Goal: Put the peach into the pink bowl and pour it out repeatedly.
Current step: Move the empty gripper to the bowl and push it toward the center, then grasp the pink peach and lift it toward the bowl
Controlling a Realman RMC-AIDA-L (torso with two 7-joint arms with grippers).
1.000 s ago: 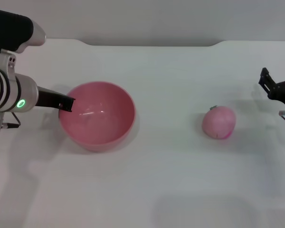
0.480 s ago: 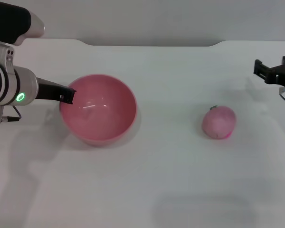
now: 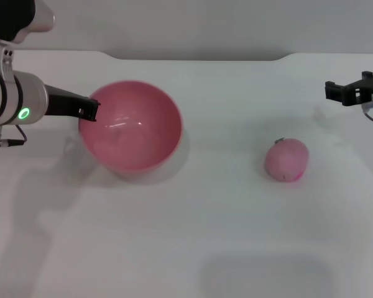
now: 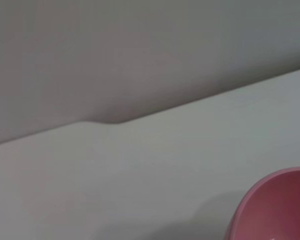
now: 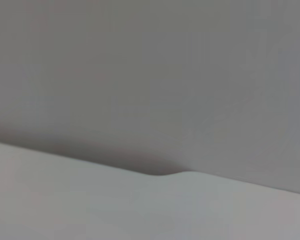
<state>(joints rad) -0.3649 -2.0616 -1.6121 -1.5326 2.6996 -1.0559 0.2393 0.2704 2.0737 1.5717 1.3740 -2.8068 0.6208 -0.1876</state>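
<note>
The pink bowl (image 3: 133,127) is at the left of the white table in the head view, and it holds nothing. My left gripper (image 3: 90,112) is shut on the bowl's left rim and holds the bowl slightly off the table. The left wrist view shows only a part of the bowl's rim (image 4: 275,205). The peach (image 3: 286,160) lies on the table to the right, apart from the bowl. My right gripper (image 3: 345,92) hovers open behind and to the right of the peach, near the right edge of the view, with nothing in it.
The white table (image 3: 224,217) runs back to a grey wall (image 3: 193,25). The right wrist view shows only the table's far edge (image 5: 165,175) and the wall.
My left gripper has lifted the bowl and carried it a little toward the back. My right gripper has risen and moved back and inward, away from the peach, which has stayed put.
</note>
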